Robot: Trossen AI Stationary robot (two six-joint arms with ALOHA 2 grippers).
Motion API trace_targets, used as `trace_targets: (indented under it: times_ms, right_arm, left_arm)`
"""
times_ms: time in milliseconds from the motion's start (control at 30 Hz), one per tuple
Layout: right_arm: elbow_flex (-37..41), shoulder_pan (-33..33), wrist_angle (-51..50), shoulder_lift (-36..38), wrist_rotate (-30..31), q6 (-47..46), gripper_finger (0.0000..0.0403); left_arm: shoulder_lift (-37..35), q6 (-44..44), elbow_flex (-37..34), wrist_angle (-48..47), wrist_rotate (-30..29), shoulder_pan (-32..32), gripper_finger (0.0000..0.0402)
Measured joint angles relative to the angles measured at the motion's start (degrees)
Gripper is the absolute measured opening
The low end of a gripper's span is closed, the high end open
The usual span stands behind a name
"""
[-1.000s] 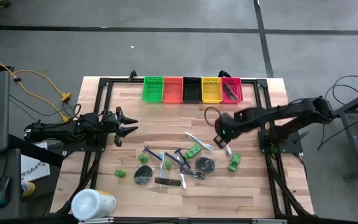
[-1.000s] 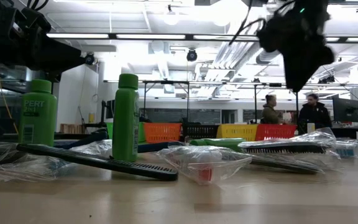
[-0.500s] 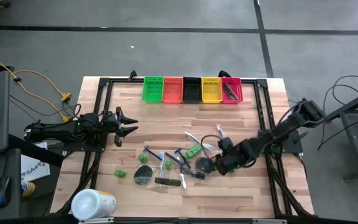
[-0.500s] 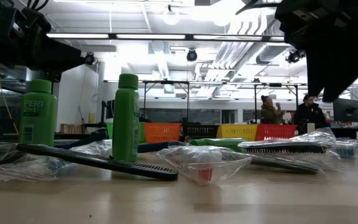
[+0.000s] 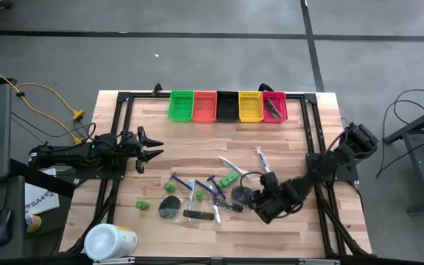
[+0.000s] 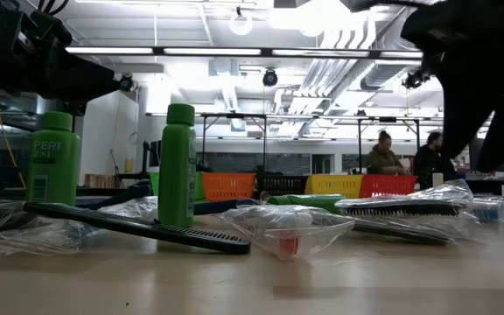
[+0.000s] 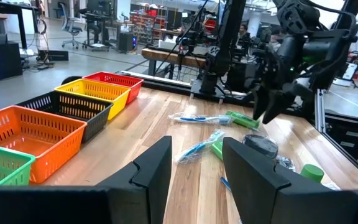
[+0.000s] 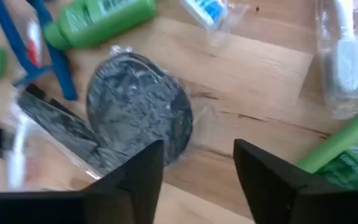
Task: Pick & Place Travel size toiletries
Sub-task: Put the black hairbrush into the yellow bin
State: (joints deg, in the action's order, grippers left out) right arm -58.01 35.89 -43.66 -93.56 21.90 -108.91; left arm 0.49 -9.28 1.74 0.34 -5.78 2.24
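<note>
The right gripper (image 8: 194, 180) hangs low with its jaws open, just beside the round dark grey disc (image 8: 139, 109) and a lying green bottle (image 8: 347, 155). The left gripper (image 5: 153, 150), also open, waits well apart from the disc.

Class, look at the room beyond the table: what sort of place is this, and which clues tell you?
Probably a robotics lab or workshop: exposed ceiling ducts, other workbenches with equipment, and people at a workstation behind the wooden table.

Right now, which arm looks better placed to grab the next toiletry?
The right. Its open pincer hangs just above the round dark grey disc, while the left pincer waits far off.
</note>
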Motion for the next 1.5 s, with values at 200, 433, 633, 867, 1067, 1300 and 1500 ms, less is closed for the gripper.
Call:
trace_targets:
  times_ms: [200,433,633,867,1067,1300,1500]
  right_arm:
    - [5.8,2.44,11.81,0.0,5.43,-6.26,0.0248]
    - [12.6,4.58,20.0,0.0,10.44,-14.39,0.0267]
    - [14.38,3.88,27.49,0.0,9.79,-12.53,0.0263]
    - [14.42,1.73,29.62,0.0,8.9,-9.93,0.0262]
    - [14.42,0.25,30.61,-1.72,7.35,-9.65,0.0262]
    - [14.29,-1.81,35.89,-3.88,5.22,-5.5,0.0256]
    - [14.29,-2.63,35.8,-3.95,2.62,-4.05,0.0202]
  left_arm:
    - [0.0,0.0,0.02,-0.02,-0.01,-0.01,0.0143]
    - [0.0,0.0,0.02,-0.04,0.0,-0.02,0.0143]
    - [0.0,0.0,0.02,-0.04,0.0,-0.02,0.0143]
    - [0.0,0.0,0.02,-0.05,0.0,-0.01,0.0143]
    - [0.0,0.0,0.02,-0.06,-0.02,-0.01,0.0143]
    - [0.0,0.0,0.02,-0.07,-0.02,0.0,0.0143]
    - [0.0,0.0,0.02,-0.07,-0.02,-0.01,0.0143]
